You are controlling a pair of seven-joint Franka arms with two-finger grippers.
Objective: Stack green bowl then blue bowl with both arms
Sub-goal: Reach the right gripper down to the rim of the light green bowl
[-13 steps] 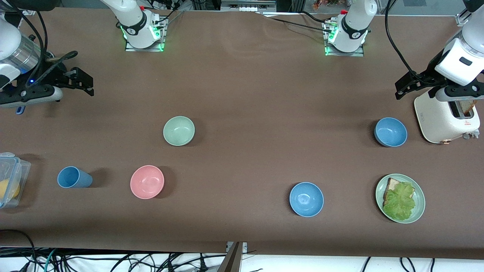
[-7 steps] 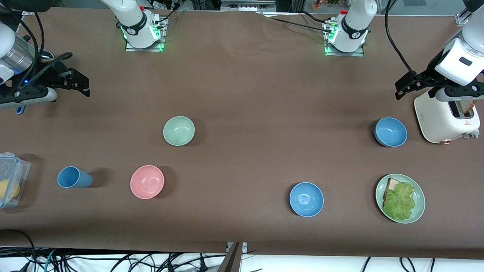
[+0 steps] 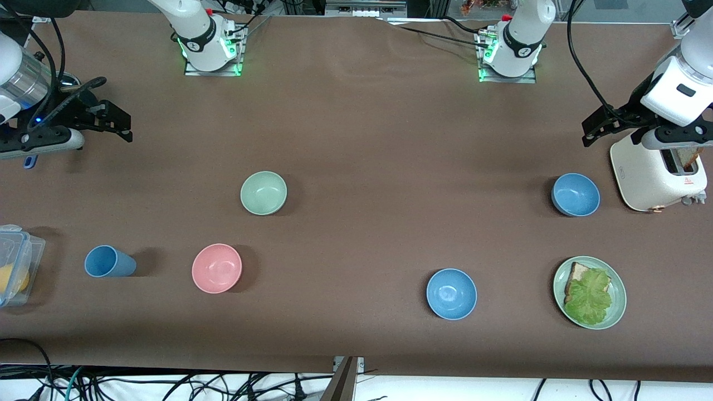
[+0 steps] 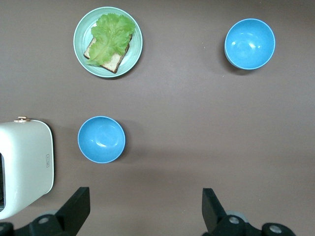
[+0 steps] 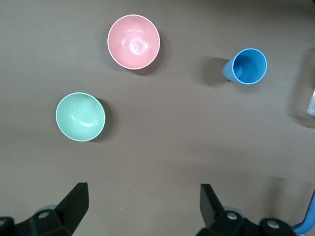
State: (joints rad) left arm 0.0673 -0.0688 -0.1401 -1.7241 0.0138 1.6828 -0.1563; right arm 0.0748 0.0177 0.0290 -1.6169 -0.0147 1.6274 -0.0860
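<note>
A robotics lab: two bolted-down arm bases [image 3: 209, 42] on a brown-covered table [image 3: 367, 139], loose cables [image 3: 167, 384] trailing along its edge.

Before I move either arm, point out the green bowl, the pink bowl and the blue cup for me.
green bowl [image 3: 263, 192]: front view, middle of its hollow.
pink bowl [image 3: 216, 268]: front view, middle of its hollow.
blue cup [image 3: 109, 262]: front view, on its side wall.
</note>
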